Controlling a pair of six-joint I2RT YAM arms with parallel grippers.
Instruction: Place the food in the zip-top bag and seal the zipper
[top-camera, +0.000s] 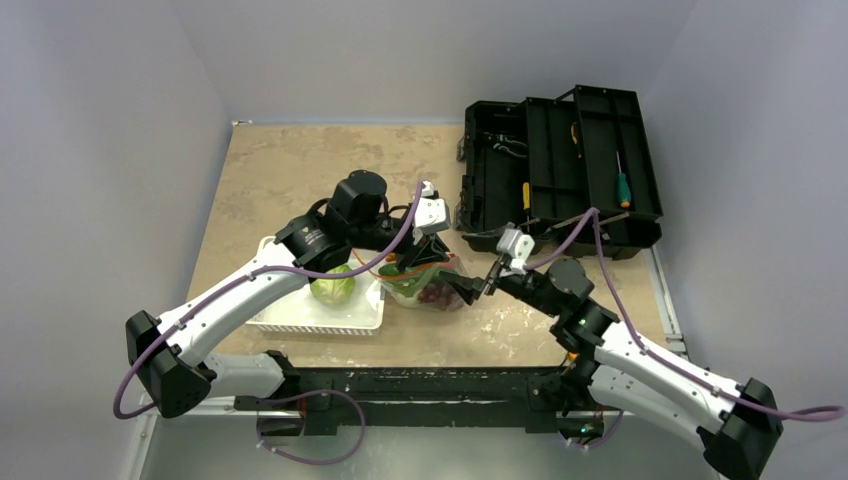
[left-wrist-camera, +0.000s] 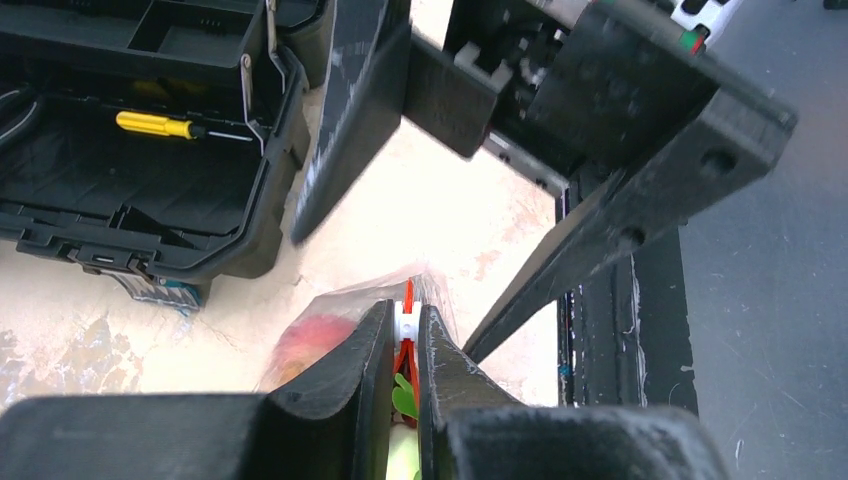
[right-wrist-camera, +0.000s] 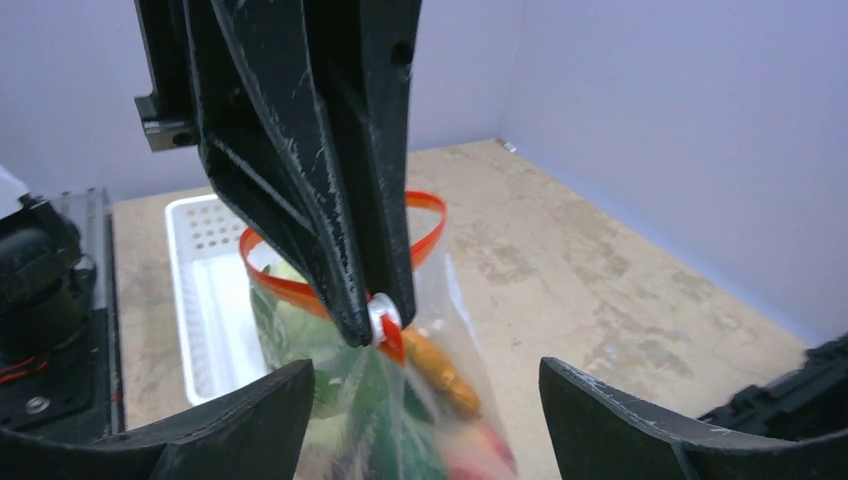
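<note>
The clear zip-top bag (top-camera: 428, 287) stands on the table right of the basket. Food shows through it: an orange piece (right-wrist-camera: 440, 375), green leaves (right-wrist-camera: 385, 435) and purple grapes (top-camera: 438, 293). The orange-red zipper (right-wrist-camera: 420, 215) curves in an open loop at the bag's mouth. My left gripper (left-wrist-camera: 405, 315) comes down from above and is shut on the zipper's white slider (right-wrist-camera: 383, 318) at the right end of the mouth. My right gripper (right-wrist-camera: 427, 385) is open, its fingers wide apart on either side of the bag's right edge and touching nothing. A green cabbage (top-camera: 333, 287) lies in the basket.
The white slatted basket (top-camera: 300, 318) sits left of the bag. An open black toolbox (top-camera: 560, 175) with screwdrivers stands at the back right. Grey walls close the table on three sides, and the black base rail (top-camera: 420, 385) runs along the near edge.
</note>
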